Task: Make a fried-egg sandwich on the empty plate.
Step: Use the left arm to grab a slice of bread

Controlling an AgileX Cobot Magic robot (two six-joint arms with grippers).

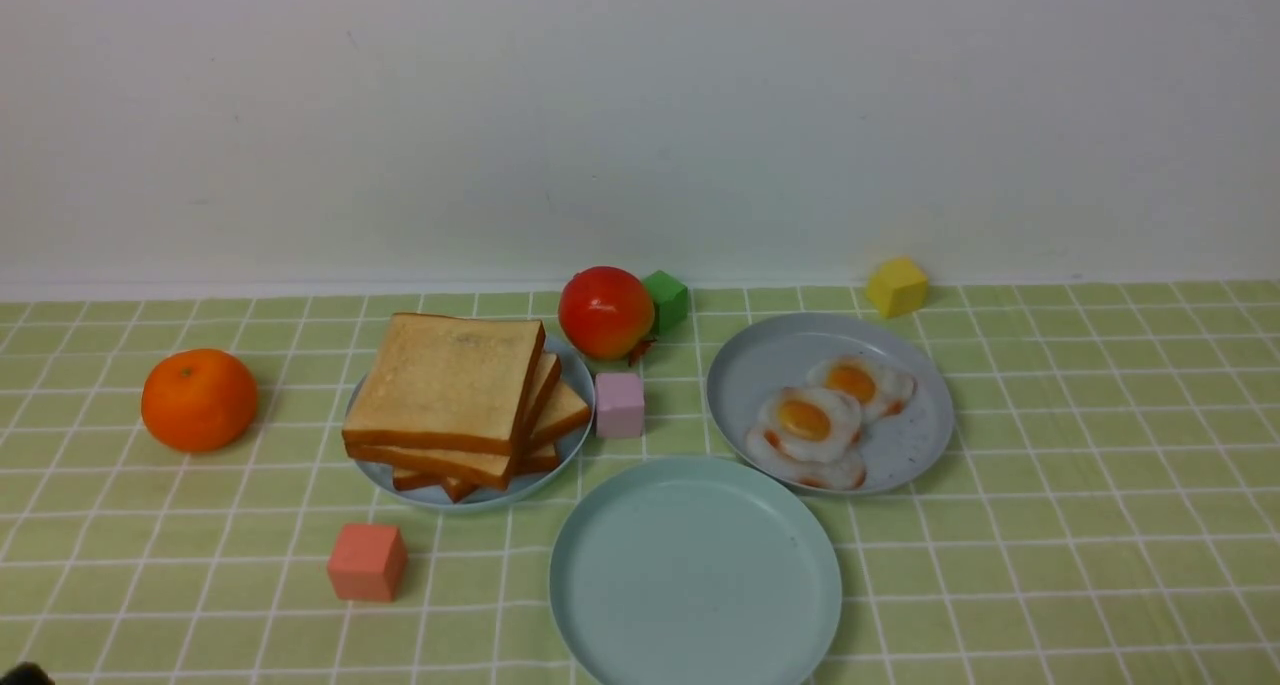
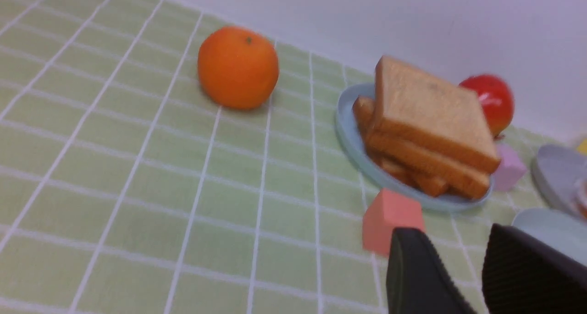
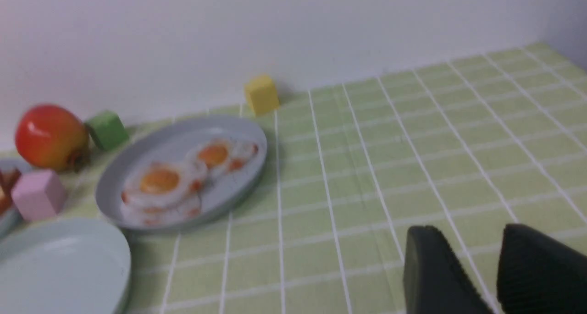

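Note:
The empty plate [image 1: 695, 575], pale mint green, lies at the front centre with nothing on it. Behind it to the left, several toast slices [image 1: 445, 390] are stacked on a blue-grey plate [image 1: 480, 499]. To the right, white toy fried eggs [image 1: 812, 423] with orange yolks lie on a second blue-grey plate [image 1: 775, 360]. No sandwich is in view. My left gripper [image 2: 454, 235] is open over the cloth beside a salmon cube [image 2: 385, 213], with nothing between its fingers. My right gripper [image 3: 470, 235] is open over bare cloth, to the right of the egg plate [image 3: 151, 142]. Neither gripper shows clearly in the front view.
An orange [image 1: 198, 400] sits at the left. A red fruit [image 1: 605, 312] and a green cube [image 1: 665, 300] stand behind the plates. A pink cube [image 1: 619, 404] lies between the two blue-grey plates. A yellow cube [image 1: 897, 286] sits at the back near the wall.

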